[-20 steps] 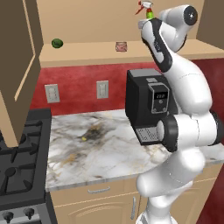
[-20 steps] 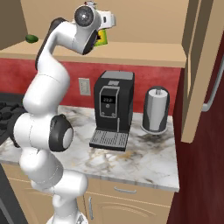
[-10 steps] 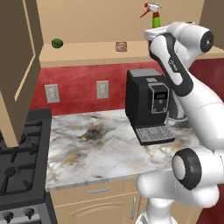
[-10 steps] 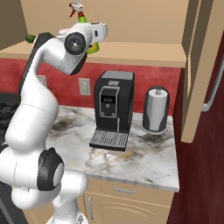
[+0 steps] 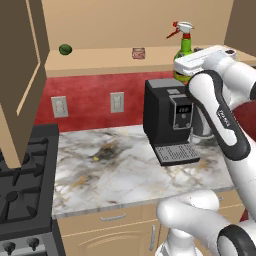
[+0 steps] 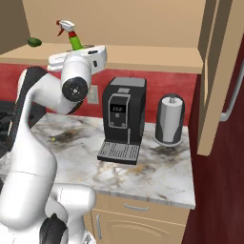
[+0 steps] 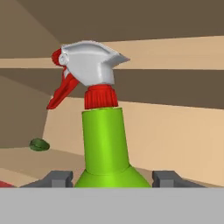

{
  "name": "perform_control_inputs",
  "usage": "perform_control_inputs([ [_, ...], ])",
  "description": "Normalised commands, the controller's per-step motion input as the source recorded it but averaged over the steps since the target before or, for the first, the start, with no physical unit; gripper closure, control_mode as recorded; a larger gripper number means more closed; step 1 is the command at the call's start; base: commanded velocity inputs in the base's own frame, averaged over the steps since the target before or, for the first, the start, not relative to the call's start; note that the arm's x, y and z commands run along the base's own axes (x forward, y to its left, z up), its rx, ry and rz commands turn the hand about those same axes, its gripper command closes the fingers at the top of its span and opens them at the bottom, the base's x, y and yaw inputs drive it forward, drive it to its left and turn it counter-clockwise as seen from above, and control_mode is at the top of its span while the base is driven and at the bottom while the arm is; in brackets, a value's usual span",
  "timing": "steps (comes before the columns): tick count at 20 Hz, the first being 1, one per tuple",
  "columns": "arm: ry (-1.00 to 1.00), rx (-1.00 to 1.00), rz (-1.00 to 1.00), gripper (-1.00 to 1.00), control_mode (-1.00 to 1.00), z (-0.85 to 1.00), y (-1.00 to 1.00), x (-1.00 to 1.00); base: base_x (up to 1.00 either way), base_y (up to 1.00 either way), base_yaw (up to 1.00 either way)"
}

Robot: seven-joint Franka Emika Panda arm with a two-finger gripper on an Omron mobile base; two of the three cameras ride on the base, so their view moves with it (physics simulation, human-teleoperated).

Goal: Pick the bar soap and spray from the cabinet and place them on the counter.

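Your gripper (image 7: 112, 177) sits with its jaws closed on the spray, one finger tip on each side, low on the green body. From the hand view you cannot quite tell whether the pads are already pressing the bottle or still a touch clear of it, but it has moved along with the gripper, so treat it as held.

The risk is a tall, top-heavy bottle. A grip this low on the rounded shoulder may let it swivel as you carry it, and the trigger head could catch above the hand.

The spray is held upright in the air in front of the shelf, directly ahead of the gripper and between its fingers: bright green body, red collar and trigger, pale grey nozzle head pointing to one side.

The bar soap (image 5: 138, 53), a small pinkish block, lies further along the shelf, well apart from the gripper. The counter (image 5: 115, 170) lies well below the hand.
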Motion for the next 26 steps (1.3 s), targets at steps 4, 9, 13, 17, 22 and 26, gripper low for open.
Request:
perform_control_inputs([
  [4,-0.11,0.0,0.08,1.0,-1.0,-0.41,0.18,-0.93,0.0,0.0,0.0],
  [9,-0.03,0.01,0.08,1.0,-1.0,-0.61,0.16,-0.56,0.0,0.0,0.0],
  [13,0.0,0.04,0.09,1.0,-1.0,-0.65,0.11,-0.25,0.0,0.0,0.0],
  [17,0.0,0.04,0.1,1.0,-1.0,-0.65,0.15,-0.07,0.0,0.0,0.0],
  [22,0.0,0.01,0.12,1.0,-1.0,-0.58,0.25,0.03,0.0,0.0,0.0],
  [26,0.0,0.02,0.12,1.0,-1.0,-0.56,0.27,0.11,0.0,0.0,0.0],
])
